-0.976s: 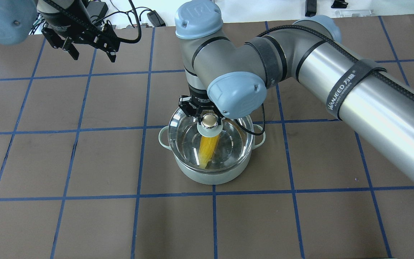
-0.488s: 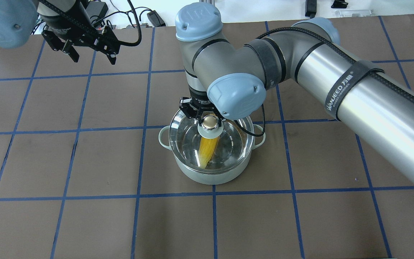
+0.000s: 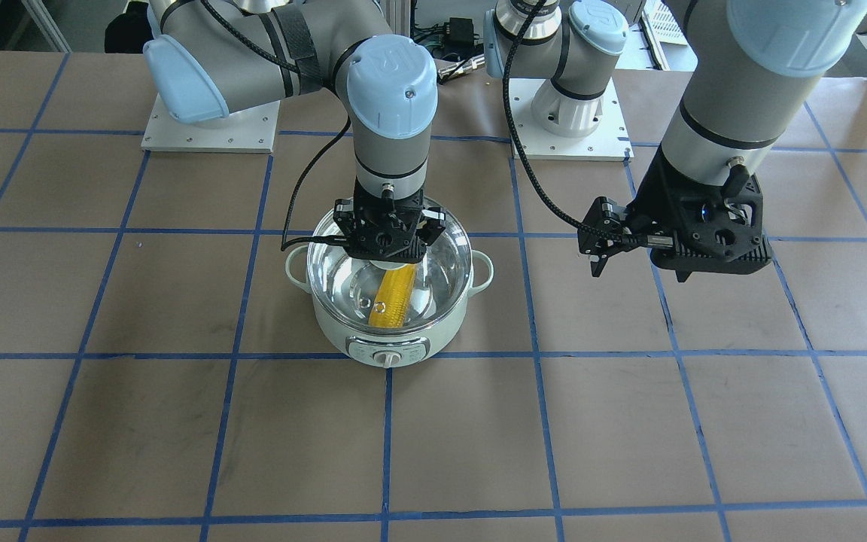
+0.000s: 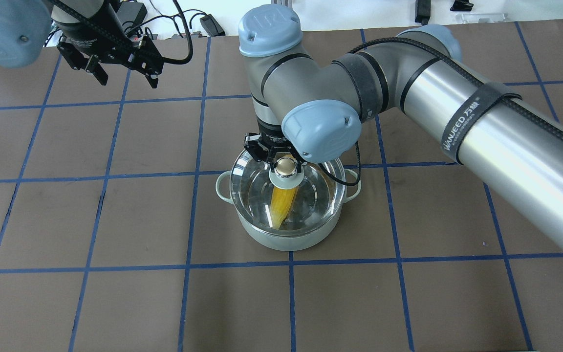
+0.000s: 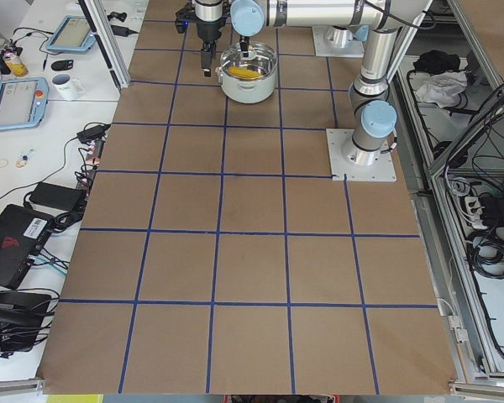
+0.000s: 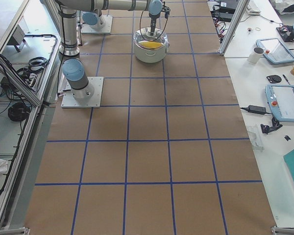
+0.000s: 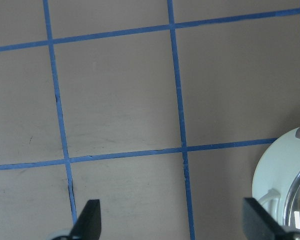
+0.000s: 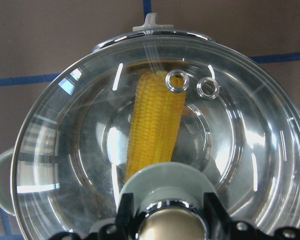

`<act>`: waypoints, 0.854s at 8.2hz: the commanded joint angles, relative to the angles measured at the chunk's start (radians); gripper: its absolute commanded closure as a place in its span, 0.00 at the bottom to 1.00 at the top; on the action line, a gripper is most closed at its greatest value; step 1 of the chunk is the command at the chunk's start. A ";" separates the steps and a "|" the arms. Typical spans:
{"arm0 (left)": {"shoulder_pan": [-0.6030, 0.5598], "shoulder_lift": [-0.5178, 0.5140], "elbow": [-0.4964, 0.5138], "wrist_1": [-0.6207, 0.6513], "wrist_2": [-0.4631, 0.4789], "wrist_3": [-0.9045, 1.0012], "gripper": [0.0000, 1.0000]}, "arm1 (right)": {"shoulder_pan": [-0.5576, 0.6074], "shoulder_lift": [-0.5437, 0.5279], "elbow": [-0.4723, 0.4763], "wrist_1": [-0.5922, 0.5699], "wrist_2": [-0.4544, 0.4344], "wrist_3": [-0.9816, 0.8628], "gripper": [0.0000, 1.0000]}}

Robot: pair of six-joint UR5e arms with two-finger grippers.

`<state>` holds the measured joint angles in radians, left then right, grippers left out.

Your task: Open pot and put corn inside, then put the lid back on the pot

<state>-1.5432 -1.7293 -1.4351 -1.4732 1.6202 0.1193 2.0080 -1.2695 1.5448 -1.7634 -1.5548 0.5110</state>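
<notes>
Centre frame, the right gripper (image 4: 285,165) has its fingers (image 8: 125,212) pinching the lid (image 4: 257,195) by the knob (image 4: 286,167), with the corn (image 4: 283,205) inside the pot (image 4: 281,242). At upper left, the left gripper (image 4: 127,82) has its fingers (image 7: 90,220) spread.

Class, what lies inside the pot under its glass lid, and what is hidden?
Inside the pot, one yellow corn cob lies flat, seen through the lid. One end is covered by the knob and the right gripper shut on it.

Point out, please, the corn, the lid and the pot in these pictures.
corn (image 8: 155,130), right wrist view, middle of the cob, seen through the glass.
lid (image 4: 286,167), overhead view, on its centre knob.
pot (image 4: 286,240), overhead view, on its outer wall.
</notes>
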 commanded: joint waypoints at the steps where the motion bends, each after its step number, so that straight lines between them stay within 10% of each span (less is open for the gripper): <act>1: -0.002 -0.001 -0.002 -0.001 0.000 0.000 0.00 | 0.000 0.001 0.001 0.002 0.004 -0.002 0.61; 7: -0.003 0.008 -0.008 0.001 0.004 -0.001 0.00 | -0.002 0.002 0.001 -0.007 -0.002 -0.011 0.60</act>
<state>-1.5455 -1.7308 -1.4452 -1.4726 1.6219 0.1183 2.0069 -1.2684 1.5449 -1.7692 -1.5555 0.4996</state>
